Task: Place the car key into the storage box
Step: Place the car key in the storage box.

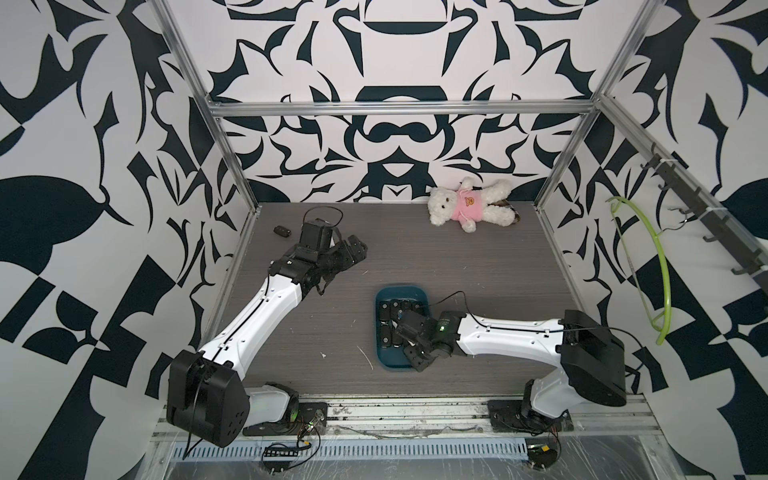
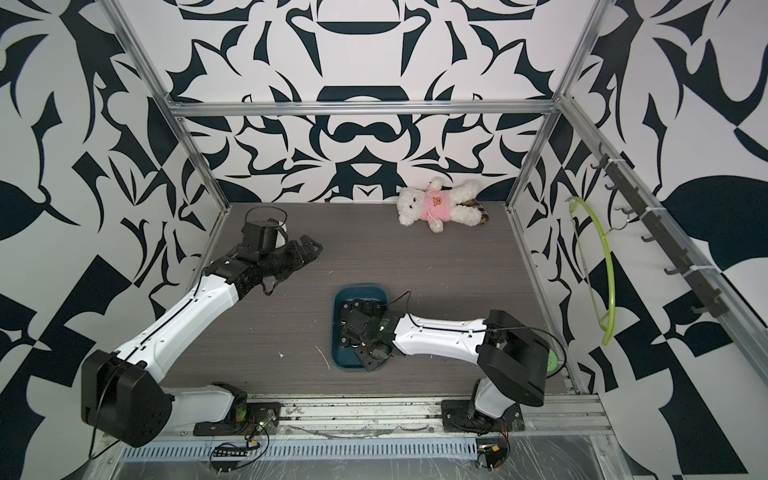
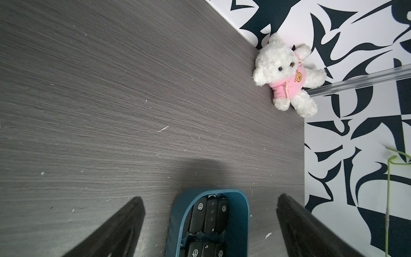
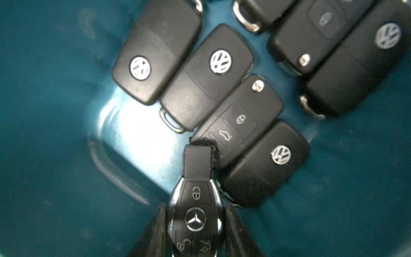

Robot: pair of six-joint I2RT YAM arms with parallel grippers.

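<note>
The right gripper point(image 4: 195, 207) sits low inside the storage box point(image 4: 44, 111). Its fingers point(image 4: 155, 235) flank the car key point(image 4: 196, 220), a black and chrome fob with a three-point star, close on both sides. The finger roots and the key's tail are cut off by the frame edge. The fingers pinch the key. The key is within the box. Its nose overlaps the end of one of the VW fobs point(image 4: 206, 77) packed side by side on the box floor; touching or above, unclear. Several of these run out of frame, so the count is uncertain. In both top views the right arm covers much of the box and hides the key.

The left gripper point(image 1: 353, 249) is well away from the box, toward the far left corner. Its fingers point(image 3: 124, 222) are spread wide with nothing between them. A small dark fob point(image 1: 281, 231) lies on the worktop point(image 1: 457, 266) farther still from the box. It shows in a top view only, too small to read. A teddy bear point(image 1: 469, 203) lies well beyond the box, at the back wall.
</note>
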